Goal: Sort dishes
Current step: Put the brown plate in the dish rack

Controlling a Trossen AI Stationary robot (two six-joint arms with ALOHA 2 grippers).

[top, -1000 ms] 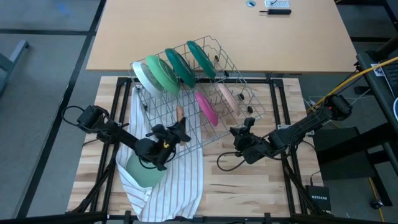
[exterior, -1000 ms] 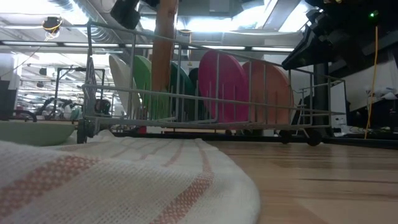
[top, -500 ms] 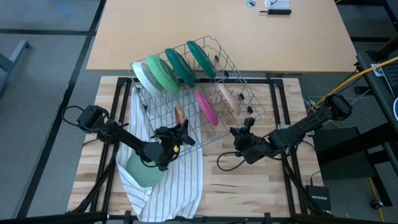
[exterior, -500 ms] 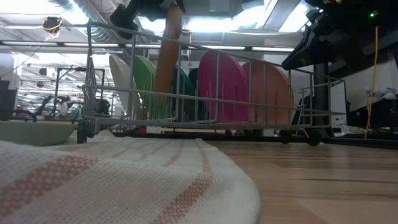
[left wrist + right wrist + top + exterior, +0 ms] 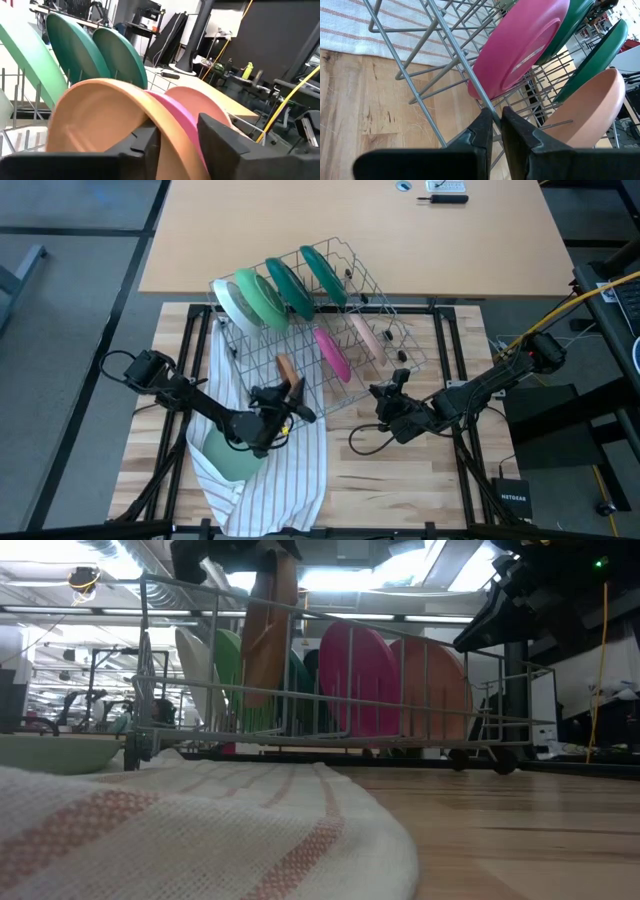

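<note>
A wire rack [image 5: 392,308] stands on the table's far half. It holds a light green dish [image 5: 243,300], two dark green dishes [image 5: 290,288], a magenta dish [image 5: 332,352] and a peach-pink dish [image 5: 362,335], all on edge. A small brown-orange dish [image 5: 284,367] leans between the wires at the rack's near left. My left gripper [image 5: 292,390] is level at the dish's near side, open, with its rim [image 5: 177,131] between the fingers. My right gripper [image 5: 393,386] is at the rack's near right corner, shut on a wire. My left gripper has a finger on either side of the brown-orange dish's upper rim [image 5: 175,125], coming level from the near left. I cannot tell whether either finger touches it. The dish leans on the rack's wires [image 5: 268,630]. My right gripper pinches a thin wire of the rack's near right side [image 5: 487,109] between its two fingers. It comes from the table's near right, slanting down. The rack stands on the table.
A white striped cloth [image 5: 290,470] covers the near left of the table and runs under the rack's left end. A light green bowl [image 5: 228,460] sits on it below my left arm. Bare wood [image 5: 400,480] lies to the near right.
My left gripper has rolled about its own axis, sunk a little toward the rack, and its fingers have parted. The brown-orange dish, upright on edge a second ago, has tipped and now leans aslant among the rack's wires. My right gripper has kept still.
</note>
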